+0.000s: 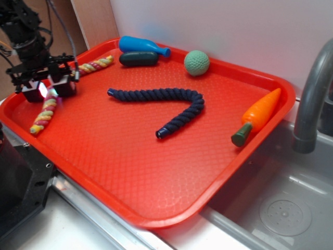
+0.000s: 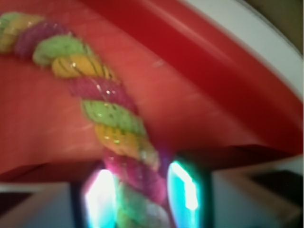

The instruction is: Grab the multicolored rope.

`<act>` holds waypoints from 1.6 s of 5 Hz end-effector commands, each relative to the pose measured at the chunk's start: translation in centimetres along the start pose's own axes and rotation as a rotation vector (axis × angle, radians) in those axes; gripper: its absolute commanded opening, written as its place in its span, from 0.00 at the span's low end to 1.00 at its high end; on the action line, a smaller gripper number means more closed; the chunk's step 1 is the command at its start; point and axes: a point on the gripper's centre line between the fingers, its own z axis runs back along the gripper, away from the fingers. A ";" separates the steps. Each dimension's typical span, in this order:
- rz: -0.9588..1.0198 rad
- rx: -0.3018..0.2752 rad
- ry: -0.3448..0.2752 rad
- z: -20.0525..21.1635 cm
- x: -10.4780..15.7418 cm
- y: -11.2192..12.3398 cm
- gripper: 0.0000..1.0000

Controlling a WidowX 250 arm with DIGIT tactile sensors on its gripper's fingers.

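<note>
Currently the multicolored rope (image 1: 48, 107) is laid at the far left of the red tray (image 1: 130, 172), close to the tray's left rim. Its long axis is run diagonally: one end is pointed toward the tray's front-left edge, the other toward the back wall, near the blue bowling pin (image 1: 140, 45). Its middle stretch is hidden in the exterior view by the gripper (image 1: 50, 89), which is lowered over it.

Only in the wrist view is the contact made plain: the rope (image 2: 114, 123) is passed between the two fingertips (image 2: 183, 194), which are lit in cyan and white and set narrowly apart, one on each side of the twisted strands. Whether the rope is actually being pinched cannot be told, as that picture is blurred. Yellow, pink and green strands with small glinting threads are shown there, along with the tray's raised rim.

The rest of the tray is shown by the exterior view alone. A navy rope (image 1: 166, 104) is curved across the middle, well apart from the gripper. A dark green capsule-shaped toy (image 1: 138, 59) is laid just beside the bowling pin, with a green ball (image 1: 196, 62) to their right. A toy carrot (image 1: 257, 115) is rested against the right rim. A grey faucet (image 1: 312, 94) and a sink (image 1: 281, 208) are seen beyond. No readable writing is visible.
</note>
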 end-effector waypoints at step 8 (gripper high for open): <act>-0.918 -0.142 -0.148 22.5 -12.7 -6.4 0.00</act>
